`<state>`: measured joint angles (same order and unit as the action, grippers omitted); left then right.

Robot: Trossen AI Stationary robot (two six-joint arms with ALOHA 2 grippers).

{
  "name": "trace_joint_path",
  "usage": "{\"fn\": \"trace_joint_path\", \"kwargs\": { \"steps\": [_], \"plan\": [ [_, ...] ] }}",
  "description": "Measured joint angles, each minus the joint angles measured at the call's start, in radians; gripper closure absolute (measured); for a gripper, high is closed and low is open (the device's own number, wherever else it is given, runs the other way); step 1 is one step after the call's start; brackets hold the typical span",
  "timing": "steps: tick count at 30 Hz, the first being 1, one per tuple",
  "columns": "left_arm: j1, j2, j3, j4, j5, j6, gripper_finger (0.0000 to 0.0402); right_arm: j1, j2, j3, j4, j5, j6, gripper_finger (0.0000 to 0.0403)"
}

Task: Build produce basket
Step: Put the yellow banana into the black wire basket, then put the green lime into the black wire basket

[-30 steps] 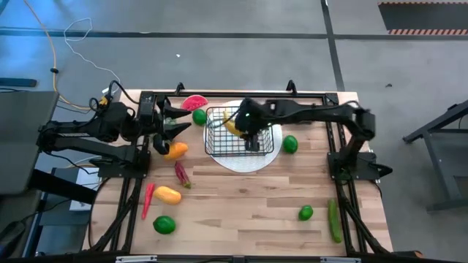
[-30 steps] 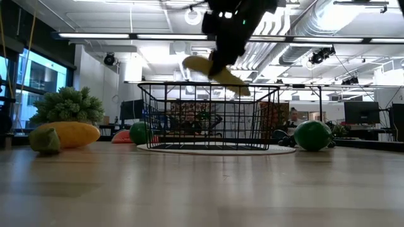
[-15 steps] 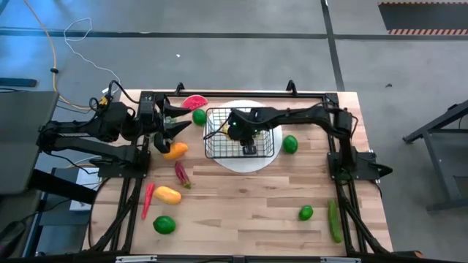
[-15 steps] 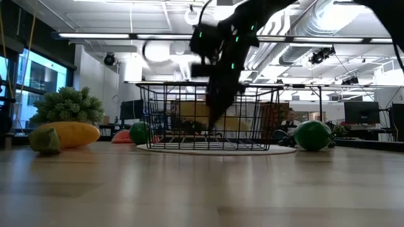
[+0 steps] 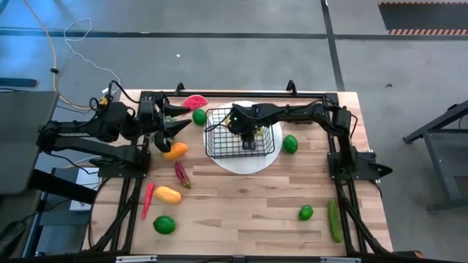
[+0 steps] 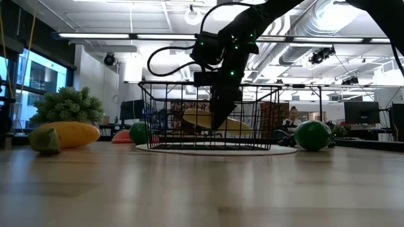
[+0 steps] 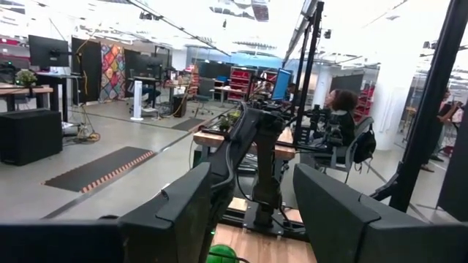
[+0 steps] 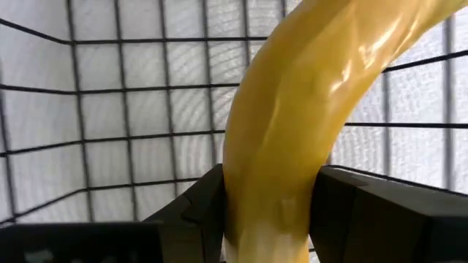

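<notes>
Wooden counter [image 5: 248, 201] under both arms. Right hand [image 5: 247, 136] inside basket [image 5: 210, 146], clamped mid-banana [image 8: 292, 146]. Banana looks light, stiff, smooth; likely slippery. Left hand [image 5: 170, 124] parked, half open, empty.

Looked all over, can't make out any text, label, brand or number anywhere. Nothing printed on the table or the basket, and the stuff in the room behind is too small and blurry to read.
</notes>
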<state>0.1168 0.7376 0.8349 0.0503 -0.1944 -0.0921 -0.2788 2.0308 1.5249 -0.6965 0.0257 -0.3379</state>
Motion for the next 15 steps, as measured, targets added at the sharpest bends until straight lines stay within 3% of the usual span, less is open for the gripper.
{"fn": "trace_joint_path", "kwargs": {
  "steps": [8, 15],
  "plan": [
    [0.000, 0.000, 0.000, 0.000, 0.000, 0.010, 0.0218, -0.009, 0.000, 0.000, 0.022, -0.027, -0.056, 0.0269],
    [0.000, 0.000, 0.000, 0.000, 0.000, 0.010, 0.0218, -0.009, 0.000, 0.000, 0.029, -0.009, -0.026, 0.0194]
  ]
}}
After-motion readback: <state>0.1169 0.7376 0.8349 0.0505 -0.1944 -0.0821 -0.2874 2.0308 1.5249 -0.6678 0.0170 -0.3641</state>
